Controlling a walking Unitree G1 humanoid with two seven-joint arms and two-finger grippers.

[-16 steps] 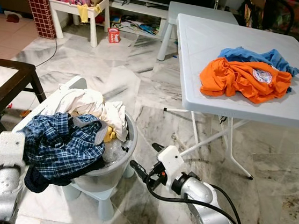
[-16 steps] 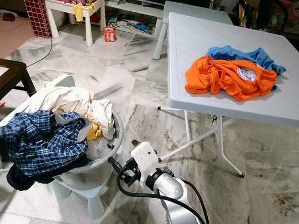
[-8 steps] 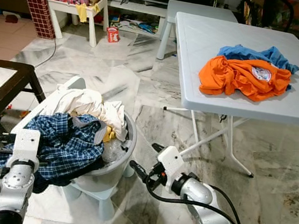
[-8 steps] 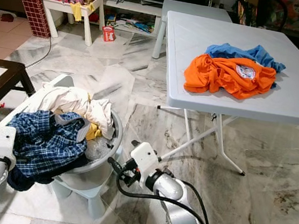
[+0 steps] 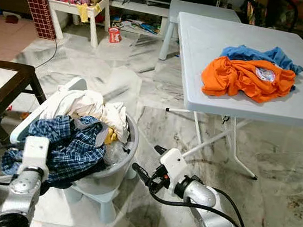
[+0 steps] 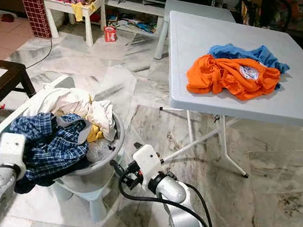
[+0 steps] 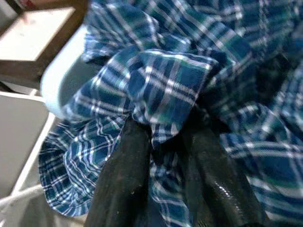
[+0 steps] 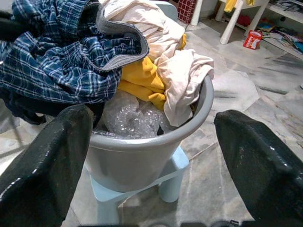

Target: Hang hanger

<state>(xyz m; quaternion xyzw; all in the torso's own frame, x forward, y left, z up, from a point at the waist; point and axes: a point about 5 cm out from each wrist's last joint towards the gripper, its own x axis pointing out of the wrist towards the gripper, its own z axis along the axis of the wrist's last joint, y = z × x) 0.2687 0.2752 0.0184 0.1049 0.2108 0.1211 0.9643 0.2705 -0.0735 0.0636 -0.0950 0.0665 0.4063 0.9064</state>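
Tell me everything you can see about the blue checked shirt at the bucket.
The blue checked shirt is a crumpled woven garment in navy, white and teal plaid with a grey inner collar. It hangs over the rim of the grey bucket, beside a white cloth and a yellow one. The left gripper is closed on a bunched fold of it. The right gripper is open near the bucket's other side.

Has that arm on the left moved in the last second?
Yes. The left gripper has come in toward the grey basket, now clamped on the blue plaid shirt.
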